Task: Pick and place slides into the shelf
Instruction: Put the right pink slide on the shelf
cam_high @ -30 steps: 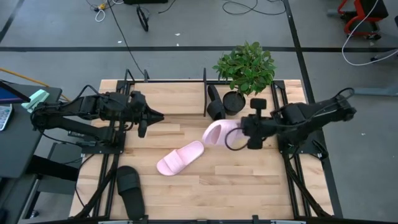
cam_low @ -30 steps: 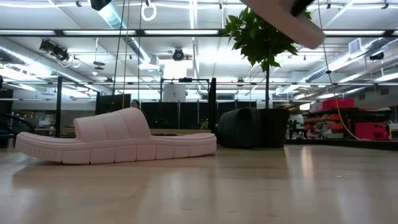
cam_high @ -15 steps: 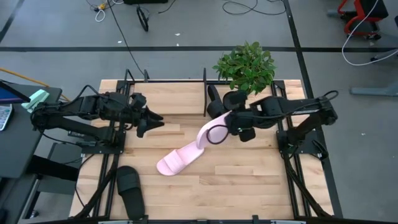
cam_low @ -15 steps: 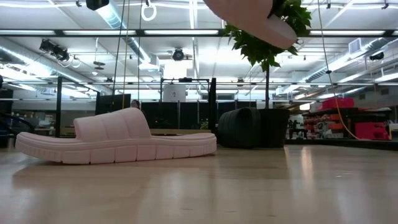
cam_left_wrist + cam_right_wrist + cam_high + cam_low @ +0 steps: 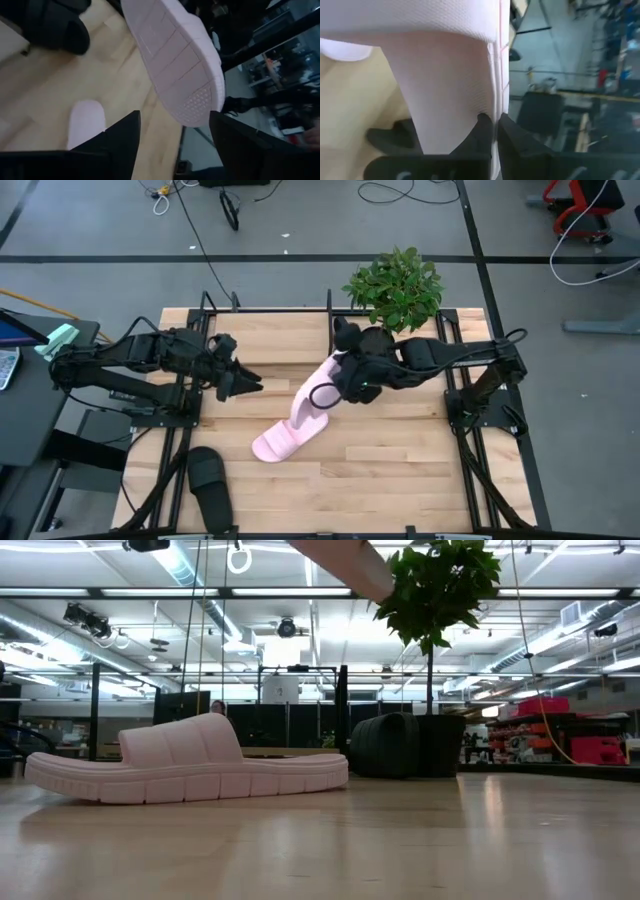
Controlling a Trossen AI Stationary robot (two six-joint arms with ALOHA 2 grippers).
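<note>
My right gripper (image 5: 343,385) is shut on a pale pink slide (image 5: 318,392), held high over the table's middle; its end shows at the top of the low view (image 5: 340,558). My left gripper (image 5: 250,383) is open and empty to its left, facing the slide's sole (image 5: 175,55). A second pink slide (image 5: 285,438) lies sole down on the table. One black slide (image 5: 210,485) lies near the front left. Another black slide (image 5: 346,346) lies by the shelf's post (image 5: 330,330). My right gripper pinches a thin pink edge of the slide (image 5: 492,107) between its two fingers (image 5: 482,125), close to the wide strap. The fingers come from the table's right. The slide is lifted clear and tilted, its sole turned toward the table's left.
A potted plant (image 5: 395,285) stands at the far edge, right of the shelf's post, with its dark pot (image 5: 440,745) beside the black slide. The arms' black frames run along the table's left and right sides.
My right gripper has carried the pink slide toward the table's left and a little toward the far edge, still held high. The slide has turned, so its length now runs from far to near. My left gripper has swung slightly toward the near edge.
</note>
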